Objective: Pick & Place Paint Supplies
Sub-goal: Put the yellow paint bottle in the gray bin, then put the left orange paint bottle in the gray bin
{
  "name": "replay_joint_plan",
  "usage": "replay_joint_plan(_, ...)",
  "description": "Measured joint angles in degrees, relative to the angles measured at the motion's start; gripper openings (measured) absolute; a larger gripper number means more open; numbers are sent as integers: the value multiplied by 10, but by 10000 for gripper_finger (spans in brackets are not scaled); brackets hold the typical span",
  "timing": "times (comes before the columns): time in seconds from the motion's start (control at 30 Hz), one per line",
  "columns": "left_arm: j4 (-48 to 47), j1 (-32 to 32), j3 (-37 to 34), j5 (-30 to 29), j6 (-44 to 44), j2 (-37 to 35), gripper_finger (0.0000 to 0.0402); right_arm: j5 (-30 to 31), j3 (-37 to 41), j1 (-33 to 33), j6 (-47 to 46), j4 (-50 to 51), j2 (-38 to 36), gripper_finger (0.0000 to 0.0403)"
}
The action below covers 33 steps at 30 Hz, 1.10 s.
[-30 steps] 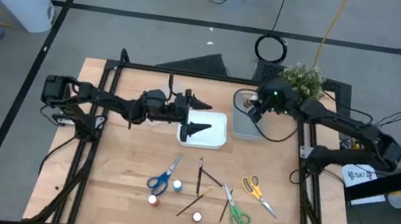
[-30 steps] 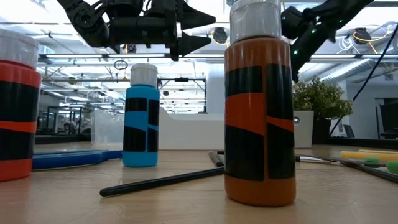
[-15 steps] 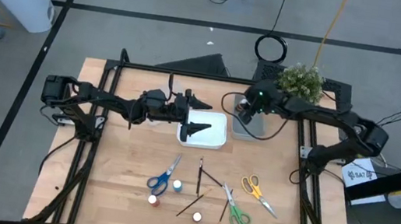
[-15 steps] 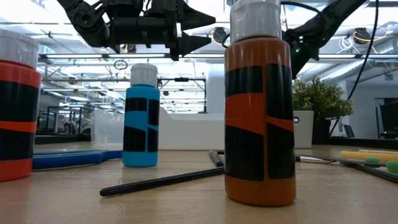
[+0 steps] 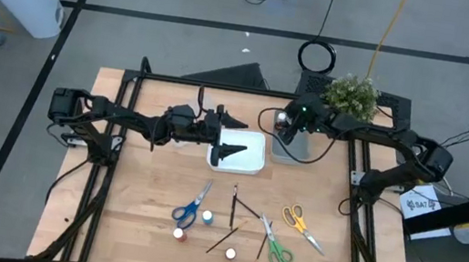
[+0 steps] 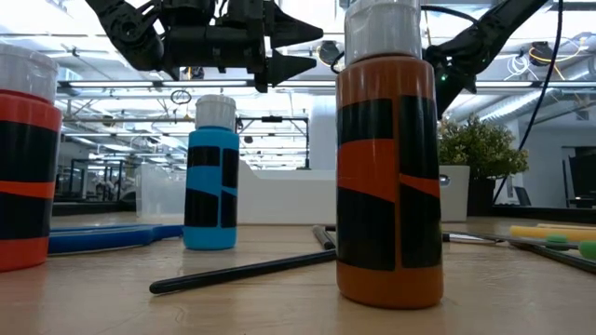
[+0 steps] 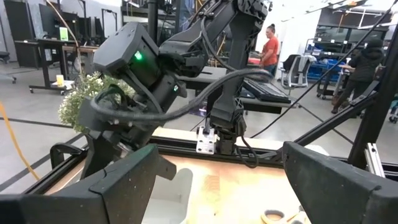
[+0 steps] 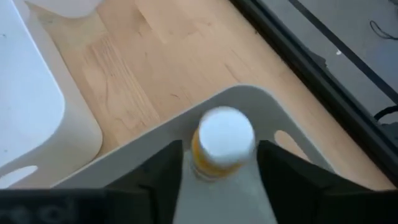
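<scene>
The right gripper (image 8: 217, 163) hangs over the grey tray (image 8: 273, 118) at about 1 o'clock on the table, beside the potted plant (image 5: 352, 93). A small yellow paint bottle with a white cap (image 8: 222, 140) stands upright in that tray, right between the 2 dark fingers, which sit parted on either side of it with a thin gap showing at each flank; it looks just set down rather than gripped, though whether a pad touches it cannot be told. Such a bottle is probably light, stiff plastic with smooth, slightly slippery sides, so the body just under the cap is the best place to pinch, squarely across its width. The left gripper (image 5: 232, 137) waits with jaws spread wide and empty over the white tray (image 5: 253, 163) near the table's centre. At 6 o'clock lie 3 scissors, blue (image 5: 191, 208), green (image 5: 274, 246) and yellow (image 5: 301, 224), a few thin brushes (image 5: 234, 206) and 3 more bottles (image 5: 179, 233).
</scene>
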State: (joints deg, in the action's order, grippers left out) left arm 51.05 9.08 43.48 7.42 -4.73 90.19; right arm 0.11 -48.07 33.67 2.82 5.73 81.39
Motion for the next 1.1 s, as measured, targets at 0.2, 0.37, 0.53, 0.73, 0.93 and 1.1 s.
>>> replay_joint_plan(0.2,-32,-5,0,-10,27,-21,349,-1,0,-3,-10,23,-58,267)
replay_joint_plan(0.37,-195,-46,0,-51,39,-102,349,-2,0,-25,-35,96,-142,274)
replay_joint_plan(0.53,-366,-146,0,-147,48,-182,349,-2,26,-90,-73,131,-230,264)
replay_joint_plan(0.73,-444,-277,0,-290,54,-185,349,-2,65,-186,-82,92,-306,258)
replay_joint_plan(0.93,-539,-373,0,-430,-108,-203,349,-2,65,-270,-82,85,-335,258)
replay_joint_plan(1.1,-653,-453,0,-435,-321,-217,349,-2,65,-331,-82,81,-331,258)
